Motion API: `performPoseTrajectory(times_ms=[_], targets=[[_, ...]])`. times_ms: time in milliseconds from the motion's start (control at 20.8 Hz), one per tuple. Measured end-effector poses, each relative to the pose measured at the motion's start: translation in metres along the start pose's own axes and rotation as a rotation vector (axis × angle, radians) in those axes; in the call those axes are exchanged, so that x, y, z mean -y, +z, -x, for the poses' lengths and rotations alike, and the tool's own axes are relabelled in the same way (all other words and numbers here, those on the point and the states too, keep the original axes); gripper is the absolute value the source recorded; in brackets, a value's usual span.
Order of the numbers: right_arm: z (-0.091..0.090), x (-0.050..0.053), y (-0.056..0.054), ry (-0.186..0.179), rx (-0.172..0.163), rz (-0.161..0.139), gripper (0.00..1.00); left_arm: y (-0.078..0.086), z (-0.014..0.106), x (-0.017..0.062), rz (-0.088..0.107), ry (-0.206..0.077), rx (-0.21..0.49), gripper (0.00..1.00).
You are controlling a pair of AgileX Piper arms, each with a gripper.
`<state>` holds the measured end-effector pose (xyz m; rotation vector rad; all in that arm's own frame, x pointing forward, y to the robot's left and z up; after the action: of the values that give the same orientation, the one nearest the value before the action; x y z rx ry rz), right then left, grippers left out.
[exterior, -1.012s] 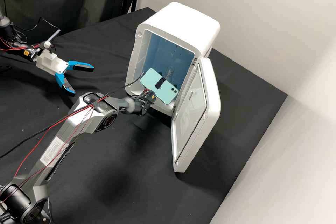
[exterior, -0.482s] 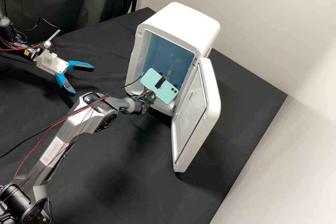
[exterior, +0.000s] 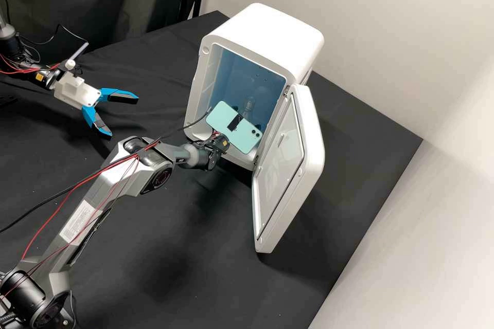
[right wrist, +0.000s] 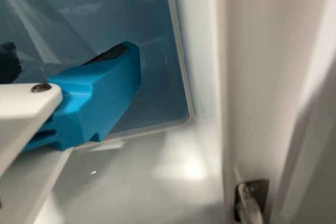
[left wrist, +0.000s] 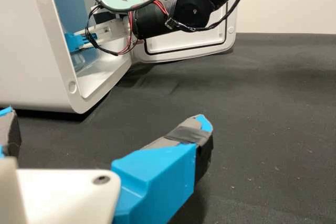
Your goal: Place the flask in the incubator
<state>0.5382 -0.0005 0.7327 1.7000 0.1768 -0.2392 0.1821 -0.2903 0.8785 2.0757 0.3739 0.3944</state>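
Observation:
The white incubator [exterior: 267, 36] stands on the bench with its blue chamber exposed and its door [exterior: 288, 164] swung open. Inside, the clear flask [exterior: 249, 104] stands upright, its body hidden behind the mint-green wrist mount [exterior: 234, 126]. My right arm reaches into the chamber. My right gripper [right wrist: 100, 98] is deep inside by the blue wall, and also appears as my right gripper [left wrist: 79, 40] past the incubator [left wrist: 47, 51] rim. It is open and does not hold the flask. My left gripper [exterior: 110, 110] hovers open and empty over the bench, left of the incubator; my left gripper [left wrist: 105, 129] faces it.
The open door [left wrist: 184, 51] juts out in front of the chamber on its right side. The black bench [exterior: 170, 247] ends at a white wall behind and meets another on the right. Red and black cables [exterior: 67, 190] run along my right arm.
My left gripper has edged very slightly upward. The right arm, flask and door look unchanged.

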Motion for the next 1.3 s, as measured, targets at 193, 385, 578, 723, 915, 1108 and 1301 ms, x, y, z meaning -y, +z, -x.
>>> performPoseTrajectory(times_ms=[193,385,578,723,915,1108,1301], targets=[[0.0003,-0.0023,0.0026,0.006,0.014,-0.014,1.0,-0.0001,-0.0001,0.0004,0.001,-0.001,0.0,1.0],[0.0005,-0.0073,0.0056,0.014,0.022,-0.015,1.0,-0.0023,0.0002,0.0011,0.006,-0.003,-0.011,1.0],[0.0007,-0.0079,0.0075,0.01,0.036,-0.006,1.0,-0.0023,0.0002,0.0011,0.006,-0.003,-0.011,1.0],[0.0007,-0.0077,0.0078,0.008,0.04,0.007,1.0,-0.0023,0.0002,0.0011,0.006,-0.003,-0.011,1.0],[0.0007,-0.0077,0.0078,0.008,0.04,0.007,1.0,-0.0028,0.0003,0.001,0.007,-0.003,-0.013,1.0],[0.0005,-0.008,0.0075,0.008,0.041,0.012,1.0,-0.0048,0.0009,0.0007,0.009,0.0,-0.023,1.0],[-0.0005,-0.0097,0.0062,0.006,0.05,0.04,1.0,-0.0054,0.0011,0.0006,0.01,0.001,-0.027,1.0]])
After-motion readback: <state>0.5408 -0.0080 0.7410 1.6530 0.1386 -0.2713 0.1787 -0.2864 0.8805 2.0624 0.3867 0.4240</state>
